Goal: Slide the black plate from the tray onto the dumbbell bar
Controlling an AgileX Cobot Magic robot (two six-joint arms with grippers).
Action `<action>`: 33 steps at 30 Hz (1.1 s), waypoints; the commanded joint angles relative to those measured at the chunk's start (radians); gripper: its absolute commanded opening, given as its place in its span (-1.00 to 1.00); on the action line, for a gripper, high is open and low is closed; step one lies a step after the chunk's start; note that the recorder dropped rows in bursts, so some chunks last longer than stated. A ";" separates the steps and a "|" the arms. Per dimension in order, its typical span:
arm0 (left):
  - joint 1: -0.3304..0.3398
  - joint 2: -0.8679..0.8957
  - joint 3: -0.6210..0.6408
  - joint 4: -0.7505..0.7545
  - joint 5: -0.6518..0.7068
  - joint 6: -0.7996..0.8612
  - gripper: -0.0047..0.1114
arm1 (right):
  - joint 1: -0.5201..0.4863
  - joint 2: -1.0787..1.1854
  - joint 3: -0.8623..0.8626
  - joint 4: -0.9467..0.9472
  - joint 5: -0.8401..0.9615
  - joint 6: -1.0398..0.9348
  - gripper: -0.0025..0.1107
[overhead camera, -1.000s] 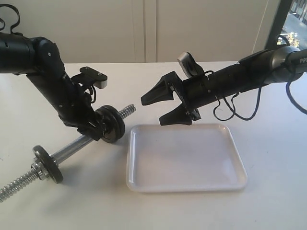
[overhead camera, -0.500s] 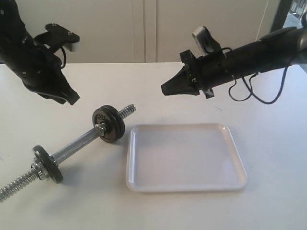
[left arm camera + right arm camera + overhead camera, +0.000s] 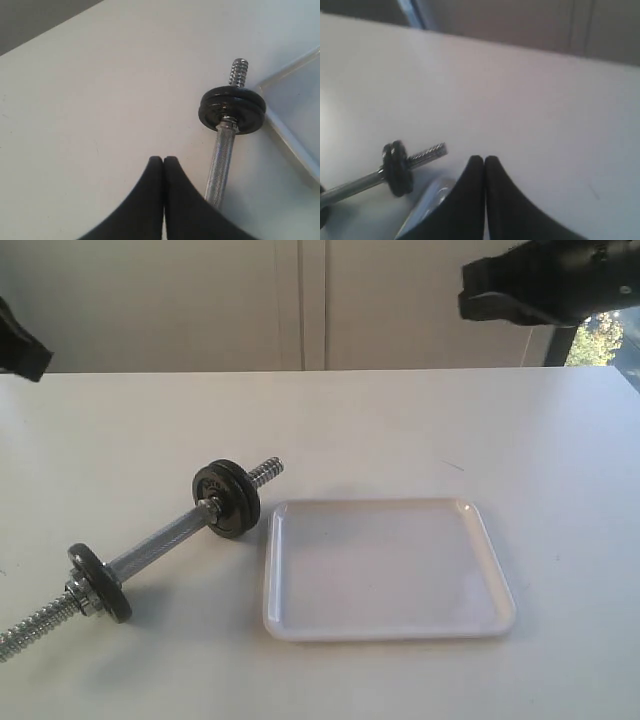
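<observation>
a: what changed, going left to right?

b: a second ago the left pincer (image 3: 163, 161) was down on the bar, right at the disc. it has since pulled up and away. in the exterior view only a black scrap of that arm shows at the 9 to 10 o'clock edge. its fingers are pressed together with nothing between them.

a: and the bar?

b: the dumbbell bar (image 3: 160, 538) lies on the table (image 3: 130, 430), running from 8 o'clock up towards 2 o'clock, unmoved. an outer disc (image 3: 98, 582) sits near its 8 o'clock end. the black plate (image 3: 228, 498) is threaded on near the 2 o'clock end, with bare thread poking out beyond it. it looks like a doubled disc there, and i can tell the two layers apart.

a: tray?

b: the tray (image 3: 390, 570) lies just beside the plate, at its 4 o'clock, and holds nothing.

a: right side?

b: the right pincer (image 3: 484, 160) has also lifted clear, from above the tray to the 1 o'clock corner. it is clenched and gripping nothing.

a: finding?

b: in my judgement the slide is done and both arms are retreating, with nothing left to carry.

a: markings?

b: there is a faint mark on the plate's face, too small to read. no brand or label is legible anywhere.
</observation>
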 commanded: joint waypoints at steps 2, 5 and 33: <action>0.003 -0.238 0.184 -0.024 -0.041 -0.053 -0.92 | -0.005 -0.279 0.182 -0.147 -0.159 0.107 -0.96; 0.003 -0.385 0.261 -0.024 -0.058 -0.105 -0.92 | -0.005 -0.441 0.252 -0.189 -0.172 0.158 -0.96; 0.003 -1.116 0.638 -0.118 0.094 -0.197 -0.92 | -0.005 -1.178 0.540 -0.763 -0.068 0.706 -0.96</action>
